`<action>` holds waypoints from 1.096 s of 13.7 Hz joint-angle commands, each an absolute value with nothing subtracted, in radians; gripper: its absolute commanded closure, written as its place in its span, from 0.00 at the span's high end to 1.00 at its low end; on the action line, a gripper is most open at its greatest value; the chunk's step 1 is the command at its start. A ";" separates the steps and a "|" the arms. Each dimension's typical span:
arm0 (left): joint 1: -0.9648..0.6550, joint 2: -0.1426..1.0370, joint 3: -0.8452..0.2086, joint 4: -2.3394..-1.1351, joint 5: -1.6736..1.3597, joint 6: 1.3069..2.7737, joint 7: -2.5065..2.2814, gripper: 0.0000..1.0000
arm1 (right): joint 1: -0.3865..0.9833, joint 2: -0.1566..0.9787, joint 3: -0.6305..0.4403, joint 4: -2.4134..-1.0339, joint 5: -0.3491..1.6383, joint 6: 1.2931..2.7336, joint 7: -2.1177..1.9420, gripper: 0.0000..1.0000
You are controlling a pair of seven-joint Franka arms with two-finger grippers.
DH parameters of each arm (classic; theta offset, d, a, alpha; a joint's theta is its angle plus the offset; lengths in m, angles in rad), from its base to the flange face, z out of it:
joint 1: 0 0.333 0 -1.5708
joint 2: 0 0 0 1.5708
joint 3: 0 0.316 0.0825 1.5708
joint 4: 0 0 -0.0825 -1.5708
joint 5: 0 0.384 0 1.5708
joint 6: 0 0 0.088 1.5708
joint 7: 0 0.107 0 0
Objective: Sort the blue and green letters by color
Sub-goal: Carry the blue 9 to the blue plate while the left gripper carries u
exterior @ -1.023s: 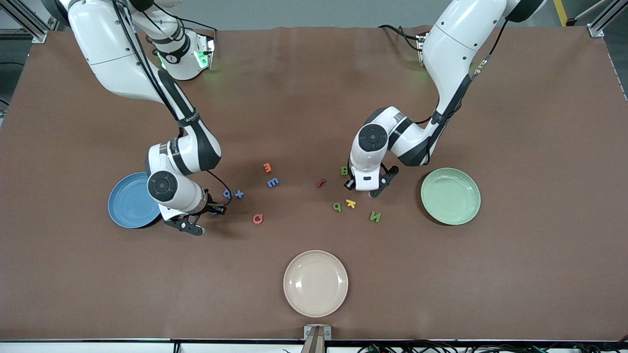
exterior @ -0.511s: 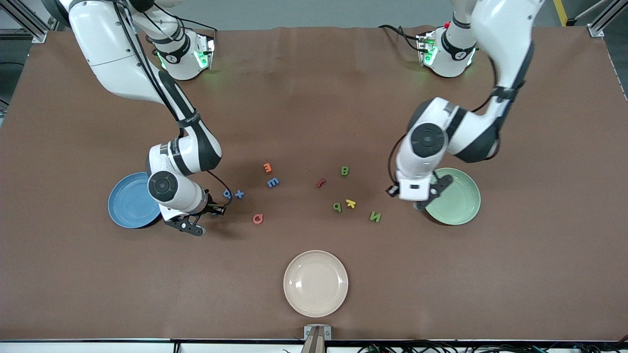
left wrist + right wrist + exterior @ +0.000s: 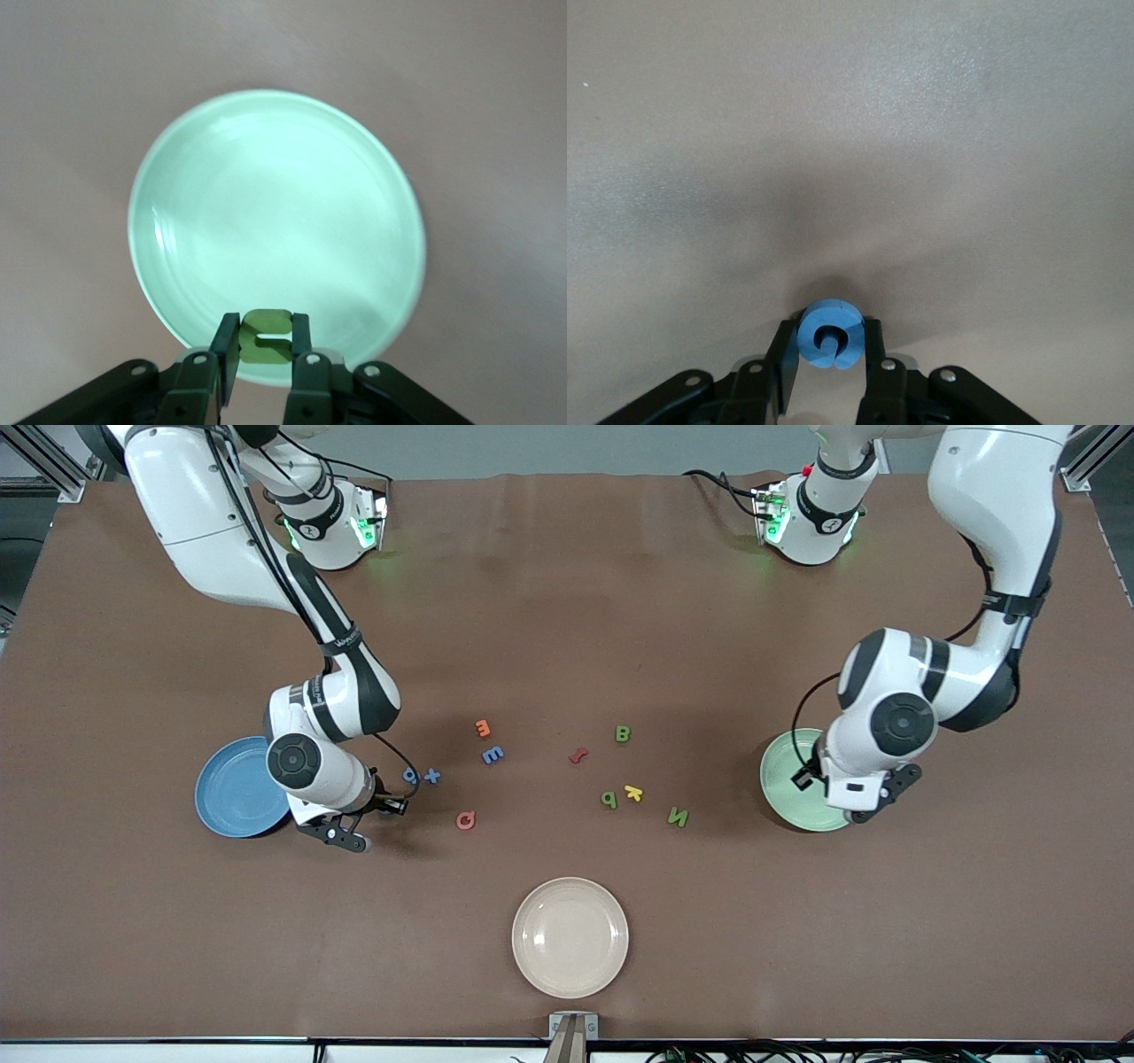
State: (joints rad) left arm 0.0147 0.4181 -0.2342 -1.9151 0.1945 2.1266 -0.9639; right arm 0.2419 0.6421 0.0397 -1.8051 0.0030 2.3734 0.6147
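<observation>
My left gripper (image 3: 849, 802) is shut on a green letter (image 3: 267, 337) and holds it above the edge of the green plate (image 3: 784, 775). My right gripper (image 3: 341, 821) is shut on a round blue letter (image 3: 830, 334) and holds it low over bare table beside the blue plate (image 3: 229, 788). Three blue letters lie on the table: a round one (image 3: 409, 775), an X (image 3: 431, 776) and an E (image 3: 493, 755). Three green letters lie near the middle: a B (image 3: 623, 733), a P (image 3: 609, 798) and an N (image 3: 678, 817).
An orange letter (image 3: 483, 728), a red one (image 3: 578, 755), a yellow one (image 3: 633, 792) and a pink Q (image 3: 465, 820) lie among them. A beige plate (image 3: 570, 936) stands nearer to the front camera. Both coloured plates hold nothing.
My left arm has swung from the middle letters toward its own end of the table, carrying the green letter over the green plate. The right arm has not moved.
</observation>
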 commanded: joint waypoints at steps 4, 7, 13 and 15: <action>0.100 0.454 -0.244 -1.918 0.203 2.177 -0.810 0.97 | 0.192 0.537 0.051 -1.799 0.017 2.174 0.497 0.15; 0.074 0.440 -0.252 -1.913 0.193 2.175 -0.856 1.00 | 0.114 0.459 0.048 -1.801 0.015 2.071 0.320 0.13; -0.073 0.462 -0.374 -1.853 0.193 2.174 -1.208 0.88 | -0.122 0.445 0.048 -1.844 0.015 2.081 -0.142 0.12; -0.158 0.503 -0.376 -1.815 0.195 2.174 -1.314 0.88 | -0.173 0.439 0.048 -1.917 0.014 2.172 -0.224 0.12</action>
State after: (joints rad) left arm -0.0978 0.4633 -0.3793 -1.8611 0.1938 2.1769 -1.2376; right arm -0.1332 0.4556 0.0283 -1.8424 0.0032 2.1011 -0.1568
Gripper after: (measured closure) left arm 0.110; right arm 0.656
